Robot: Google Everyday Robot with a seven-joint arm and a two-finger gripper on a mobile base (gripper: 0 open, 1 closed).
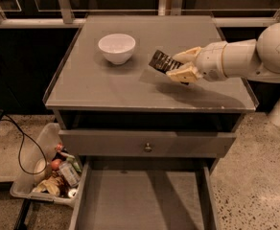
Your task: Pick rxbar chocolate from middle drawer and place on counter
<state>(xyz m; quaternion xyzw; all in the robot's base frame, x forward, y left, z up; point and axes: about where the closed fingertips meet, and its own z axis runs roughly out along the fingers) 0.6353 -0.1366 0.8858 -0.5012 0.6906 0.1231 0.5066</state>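
Note:
My gripper (177, 65) comes in from the right above the counter (111, 87) and is shut on the rxbar chocolate (162, 61), a small black bar with pale lettering. The bar is held tilted a little above the counter's middle right, to the right of the white bowl (116, 48). The middle drawer (142, 200) stands pulled out at the bottom of the view, its flat grey floor bare.
A closed grey drawer front with a round knob (148, 147) sits above the open drawer. A clear plastic bin of clutter (46, 171) lies on the floor at left, beside a black cable (20, 150). A railing runs behind the counter.

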